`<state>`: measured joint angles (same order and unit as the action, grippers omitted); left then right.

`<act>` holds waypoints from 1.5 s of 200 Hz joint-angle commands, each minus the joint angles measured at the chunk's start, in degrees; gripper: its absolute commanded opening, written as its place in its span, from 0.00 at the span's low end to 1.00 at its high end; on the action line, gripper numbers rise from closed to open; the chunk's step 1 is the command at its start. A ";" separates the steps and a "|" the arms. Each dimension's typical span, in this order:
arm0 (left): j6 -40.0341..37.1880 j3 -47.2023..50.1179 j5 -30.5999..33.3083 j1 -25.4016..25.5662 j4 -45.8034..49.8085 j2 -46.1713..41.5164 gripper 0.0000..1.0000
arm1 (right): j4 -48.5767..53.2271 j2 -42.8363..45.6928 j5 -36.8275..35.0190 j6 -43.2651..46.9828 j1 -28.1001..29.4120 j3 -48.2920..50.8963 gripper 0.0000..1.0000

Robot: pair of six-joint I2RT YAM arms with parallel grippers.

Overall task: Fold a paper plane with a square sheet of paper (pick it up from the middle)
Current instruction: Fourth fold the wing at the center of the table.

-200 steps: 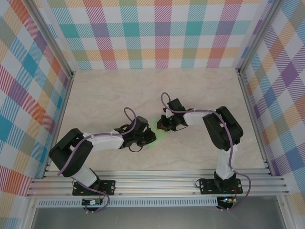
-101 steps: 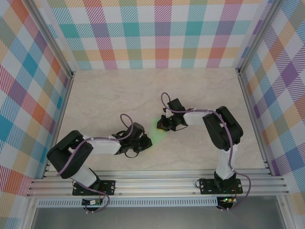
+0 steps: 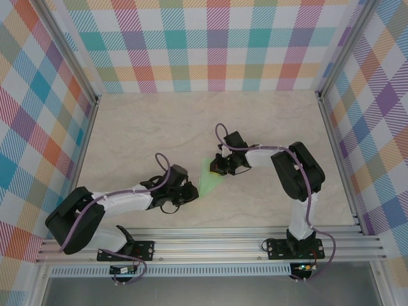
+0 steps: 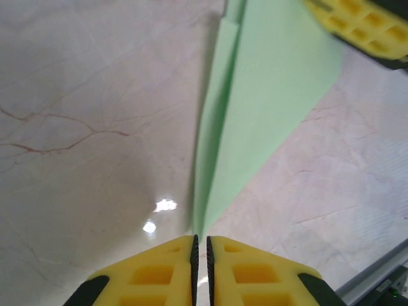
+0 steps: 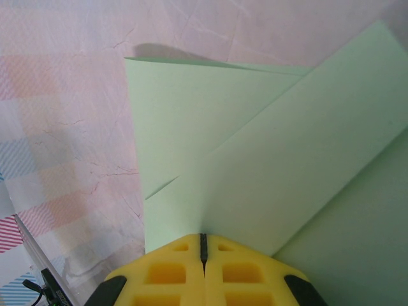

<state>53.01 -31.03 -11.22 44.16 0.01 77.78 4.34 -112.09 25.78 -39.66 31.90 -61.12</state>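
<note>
The square sheet of paper is folded into a pale-green pointed dart, the paper plane (image 3: pixel 209 180), which lies between the two grippers. My right gripper (image 3: pixel 217 169) is shut on its wide end. In the right wrist view the folded layers (image 5: pixel 268 166) fan out from the closed jaws of the right gripper (image 5: pixel 204 237). My left gripper (image 3: pixel 193 192) sits at the plane's narrow point. In the left wrist view the plane (image 4: pixel 268 108) tapers down to the fingertips of the left gripper (image 4: pixel 201 241), whose jaws are shut to a thin slit with no paper visibly between them. A right fingertip (image 4: pixel 363 25) shows at the top right.
The marble-pattern tabletop (image 3: pixel 146 134) stretches out behind and to both sides of the arms. Checked walls enclose it on three sides. An aluminium rail (image 3: pixel 210 245) runs along the near edge by the arm bases.
My left gripper has slid toward the near left along the plane, from over its middle to its point, so more green paper shows. The right arm has not moved.
</note>
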 commanded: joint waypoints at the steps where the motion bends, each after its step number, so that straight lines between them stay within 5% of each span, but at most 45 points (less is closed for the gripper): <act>1: 0.50 -2.17 1.52 -0.04 -1.36 -1.15 0.15 | 5.66 -4.14 -6.80 0.55 0.27 2.06 0.00; 46: 0.78 -5.56 -4.60 -0.06 -8.45 7.30 0.15 | 5.32 -4.27 -6.71 0.21 0.27 2.54 0.00; 88: 1.10 -5.39 -1.25 -0.05 -2.76 10.99 0.14 | 5.37 -4.27 -6.80 0.18 0.27 2.50 0.00; 153: 0.04 2.49 -3.38 -0.04 -0.64 6.41 0.14 | 6.73 -4.44 -7.41 0.88 0.27 1.72 0.00; 221: -0.72 -1.02 -0.05 -0.05 1.25 -1.24 0.16 | 7.19 -4.67 -7.24 0.75 0.27 1.01 0.00; 300: 0.37 -5.98 -7.34 -0.04 -10.07 12.26 0.15 | 6.98 -4.71 -7.33 0.38 0.27 1.49 0.00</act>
<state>52.93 -36.82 -15.40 44.16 -6.52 86.43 5.21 -112.36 25.80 -39.81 31.90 -61.67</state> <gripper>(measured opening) 0.155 0.044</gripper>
